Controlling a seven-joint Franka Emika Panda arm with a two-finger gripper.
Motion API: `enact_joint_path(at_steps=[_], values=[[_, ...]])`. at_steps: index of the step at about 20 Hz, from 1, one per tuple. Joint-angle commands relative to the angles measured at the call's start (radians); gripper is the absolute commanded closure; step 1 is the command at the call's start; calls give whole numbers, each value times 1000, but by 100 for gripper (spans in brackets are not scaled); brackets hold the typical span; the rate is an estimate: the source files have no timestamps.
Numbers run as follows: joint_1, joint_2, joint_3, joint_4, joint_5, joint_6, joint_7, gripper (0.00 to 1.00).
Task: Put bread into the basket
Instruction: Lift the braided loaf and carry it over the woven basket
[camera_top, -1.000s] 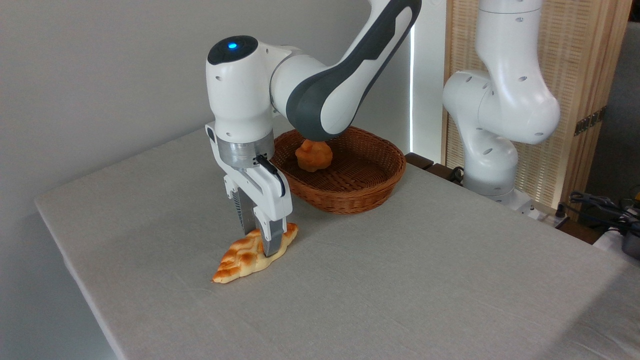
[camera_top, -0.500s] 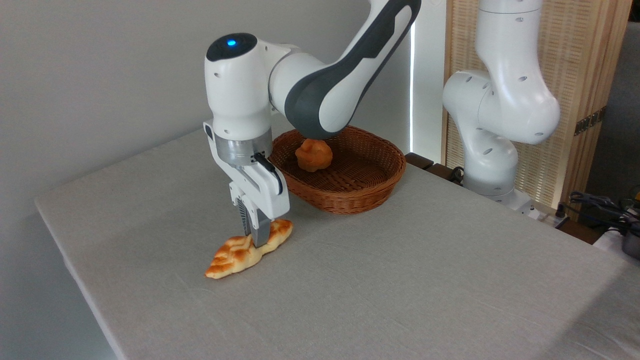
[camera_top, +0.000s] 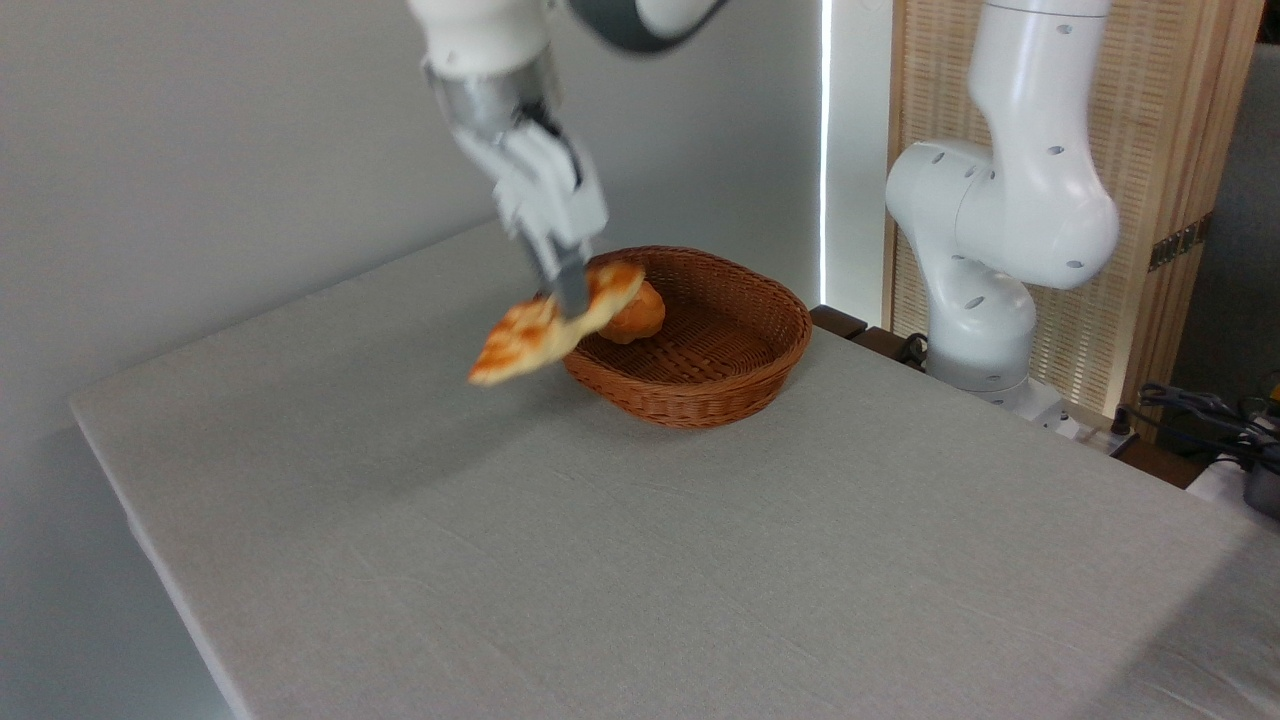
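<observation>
A Franka Panda arm's gripper (camera_top: 566, 290), blurred in the frame, has its jaws clamped on the braided loaf of bread (camera_top: 555, 320), holding it in the air above the grey-clothed tabletop (camera_top: 640, 520). The bread tilts, its lower pointed end to the left and its higher end over the near-left rim of the oval wicker basket (camera_top: 700, 345), which stands at the far side of the tabletop. 1 small round bun (camera_top: 640, 315) lies inside the basket. A second white robot arm stands at the right.
</observation>
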Motion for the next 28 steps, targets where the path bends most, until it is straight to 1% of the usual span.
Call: enact_joint_path(at_steps=[1, 2, 4, 6, 7, 8, 9, 10, 13, 15, 16, 17, 18, 20, 28], values=[[-79, -120, 7, -70, -8, -116, 5, 91], [-98, -158, 9, -105, -8, -141, 4, 91], [-115, -204, 9, -162, -8, -149, 3, 91], [-133, -224, 10, -217, -5, -149, 3, 91], [-141, -223, 10, -231, -2, -149, 3, 91], [-148, -220, 10, -262, 15, -141, 1, 89], [-151, -217, 10, -277, 24, -133, 1, 86], [-156, -211, 10, -302, 40, -127, 3, 80], [-162, -188, 13, -336, 67, -95, 4, 78], [-161, -181, 16, -336, 67, -83, 4, 55], [-161, -178, 16, -336, 67, -67, 4, 29], [-161, -172, 16, -336, 67, -46, 1, 19], [-161, -169, 16, -336, 67, -34, 1, 12], [-161, -161, 16, -336, 67, -29, 1, 1], [-161, -160, 16, -334, 66, -30, -2, 0]])
